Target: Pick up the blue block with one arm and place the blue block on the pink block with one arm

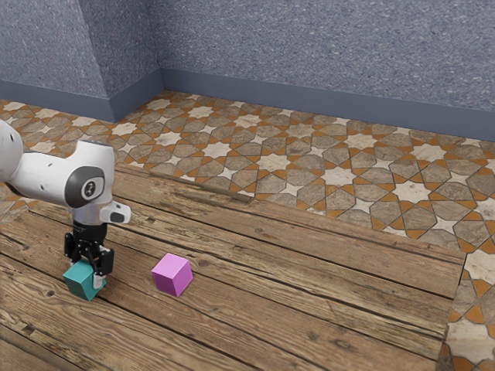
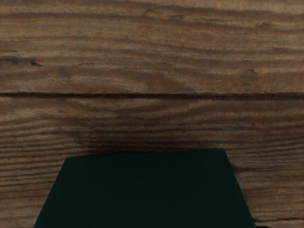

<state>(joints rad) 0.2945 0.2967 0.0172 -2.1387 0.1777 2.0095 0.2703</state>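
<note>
The blue block (image 1: 80,281), a teal-blue cube, is on the wooden table near the exterior view's left edge. My gripper (image 1: 87,271) points straight down over it, with a finger against each side of its upper part, shut on it. In the wrist view the block (image 2: 145,190) appears dark and large right under my hand, with its shadow on the planks beside it. The pink block (image 1: 172,274) rests on the table a short way toward the exterior view's right of the blue one, apart from it and from my fingers.
The wooden plank table (image 1: 294,294) stretches toward the exterior view's right. Its far edge (image 1: 255,199) borders a patterned tile floor, and grey walls stand behind.
</note>
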